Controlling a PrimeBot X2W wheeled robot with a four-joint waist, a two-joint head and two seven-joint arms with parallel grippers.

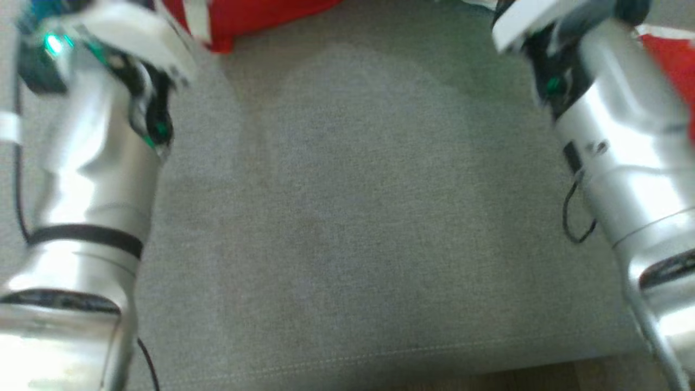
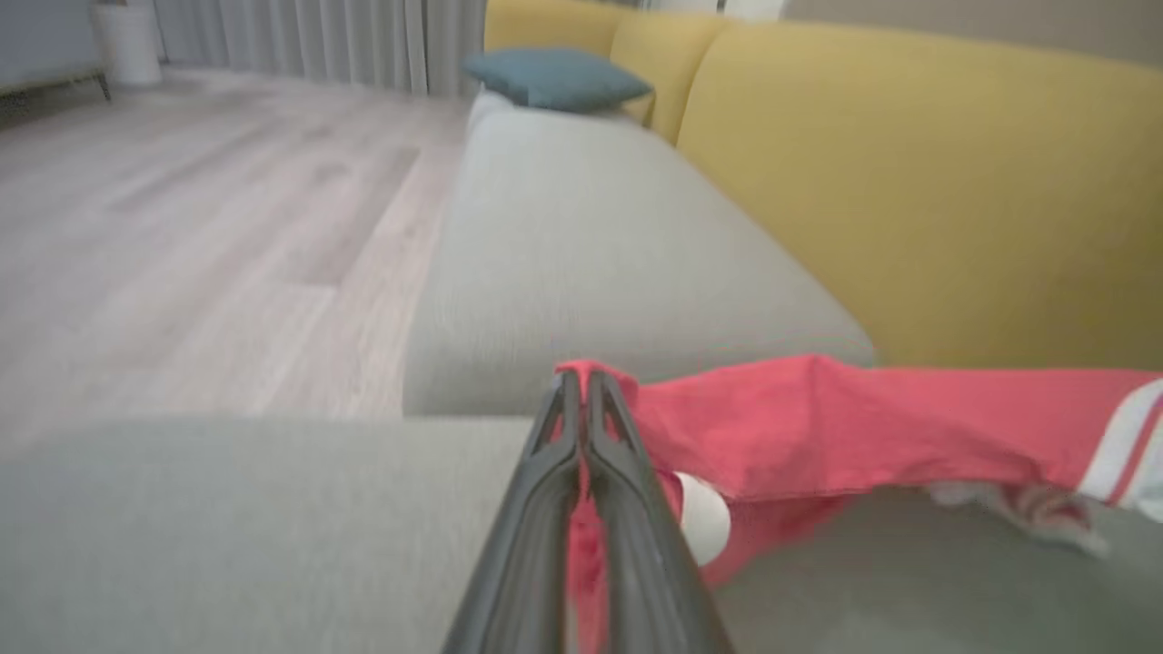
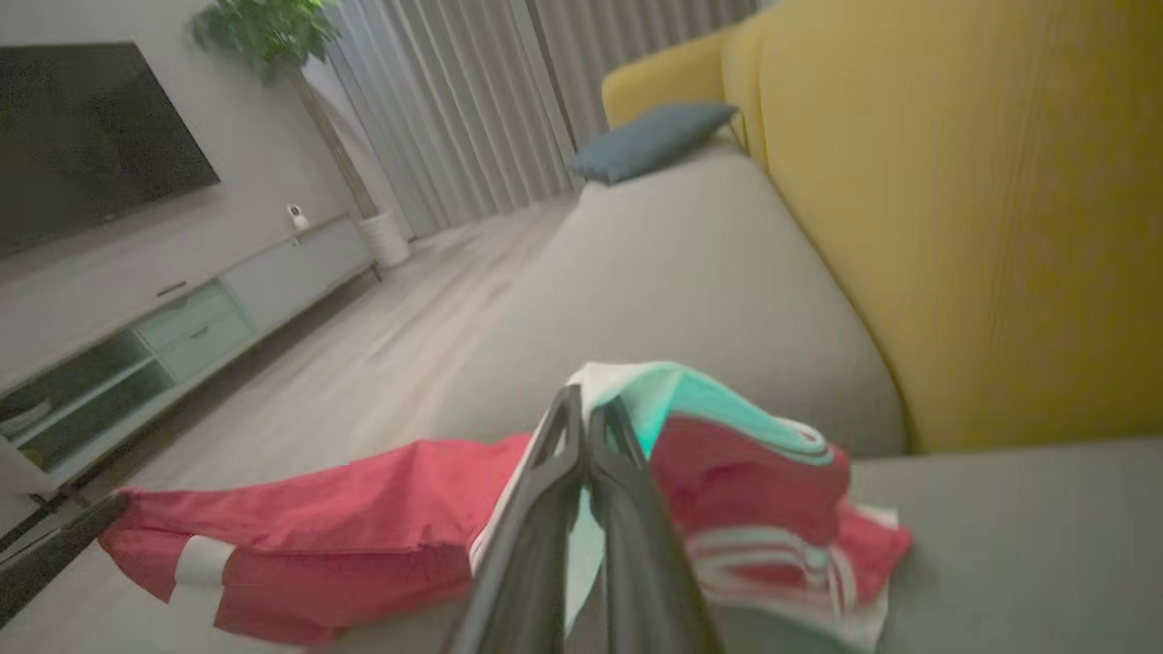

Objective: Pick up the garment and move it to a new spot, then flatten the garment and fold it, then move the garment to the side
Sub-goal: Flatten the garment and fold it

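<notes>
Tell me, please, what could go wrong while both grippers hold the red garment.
1. The left gripper pinches only a thin edge of the garment, so the cloth may slip out when pulled.
2. The right gripper holds a bunched part by the pale trim, so the garment may land creased.
3. The seat ends beside the floor; a loose end could slide off.

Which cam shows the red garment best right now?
Right wrist view: most of the red garment, striped end included, held up over the grey cushion. Left wrist view shows one stretched section; head view, blurred, shows red scraps at its top edge.
</notes>
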